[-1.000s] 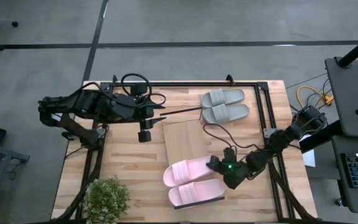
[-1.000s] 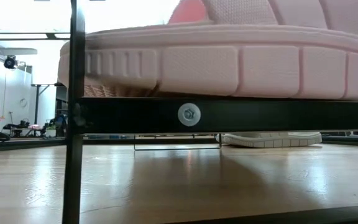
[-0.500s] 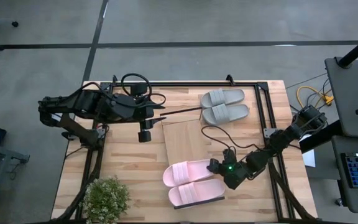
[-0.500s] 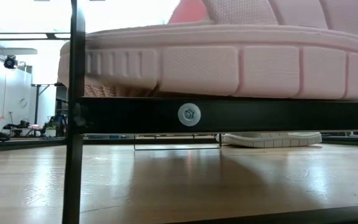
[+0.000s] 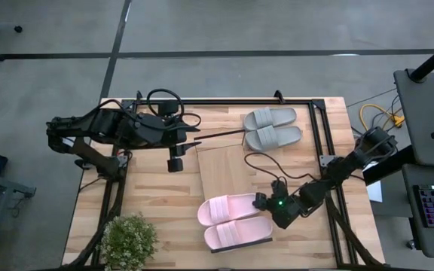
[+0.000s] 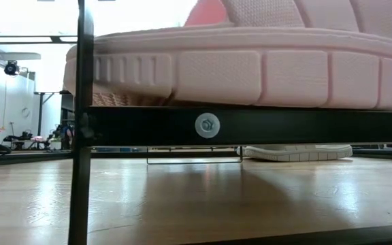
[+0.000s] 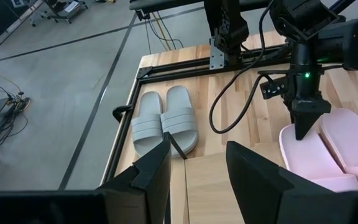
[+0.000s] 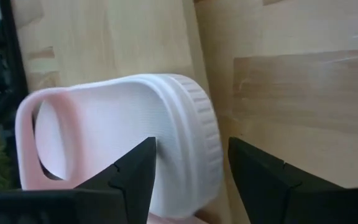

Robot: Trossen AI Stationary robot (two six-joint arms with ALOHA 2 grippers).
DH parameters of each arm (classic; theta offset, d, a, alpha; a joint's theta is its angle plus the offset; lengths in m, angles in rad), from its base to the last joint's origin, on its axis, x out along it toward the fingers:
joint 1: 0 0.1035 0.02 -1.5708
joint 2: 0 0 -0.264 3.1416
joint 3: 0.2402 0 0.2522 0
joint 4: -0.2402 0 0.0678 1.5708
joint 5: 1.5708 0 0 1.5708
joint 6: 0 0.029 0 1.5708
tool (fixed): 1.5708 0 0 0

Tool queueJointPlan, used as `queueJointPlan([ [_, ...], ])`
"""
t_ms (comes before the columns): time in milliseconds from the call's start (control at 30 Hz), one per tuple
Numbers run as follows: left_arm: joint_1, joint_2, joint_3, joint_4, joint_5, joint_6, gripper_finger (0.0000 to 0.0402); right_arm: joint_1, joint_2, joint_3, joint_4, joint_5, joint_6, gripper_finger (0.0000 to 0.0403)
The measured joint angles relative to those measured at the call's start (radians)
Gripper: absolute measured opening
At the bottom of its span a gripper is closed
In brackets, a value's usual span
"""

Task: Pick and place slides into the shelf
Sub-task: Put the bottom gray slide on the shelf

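Right claw (image 5: 260, 201), fingers spread, frames the heel of a soft pale pink foam slide (image 5: 228, 208) lying on the light-wood shelf (image 5: 224, 169); light and squashy, it looks best pinched at the sidewall.

light: even, bright overhead | low view: blown-out backlit room, tabletop (image 6: 196, 197) glare | right wrist: soft focus

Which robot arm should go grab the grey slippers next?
Probably the left. Its open pincer points toward the grey slides, which lie side by side on the table beyond the shelf. The right pincer sits open at the pink slides, farther away.
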Motion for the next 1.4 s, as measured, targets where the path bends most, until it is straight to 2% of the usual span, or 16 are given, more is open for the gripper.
queueJointPlan([
  [467, 0.0, 0.001, -0.001, -0.017, 0.0, -0.003, 0.014, 0.0, -0.206, 0.0, -0.289, 0.028, -0.014, 0.0192],
  [900, 0.055, 0.05, -0.045, -0.004, 0.026, -0.023, 0.014, 0.0, -0.338, 0.0, -0.391, 0.106, -0.075, 0.0191],
  [1067, 0.139, 0.042, -0.108, 0.039, 0.126, -0.061, 0.014, -0.002, -0.374, 0.0, -0.394, 0.143, -0.12, 0.0191],
  [1267, 0.235, 0.037, -0.17, 0.229, 0.267, -0.07, 0.014, -0.003, -0.396, 0.0, -0.393, 0.174, -0.16, 0.0191],
  [1400, 0.303, 0.041, -0.226, 0.351, 0.337, -0.132, 0.014, -0.003, -0.401, 0.0, -0.389, 0.175, -0.167, 0.0192],
])
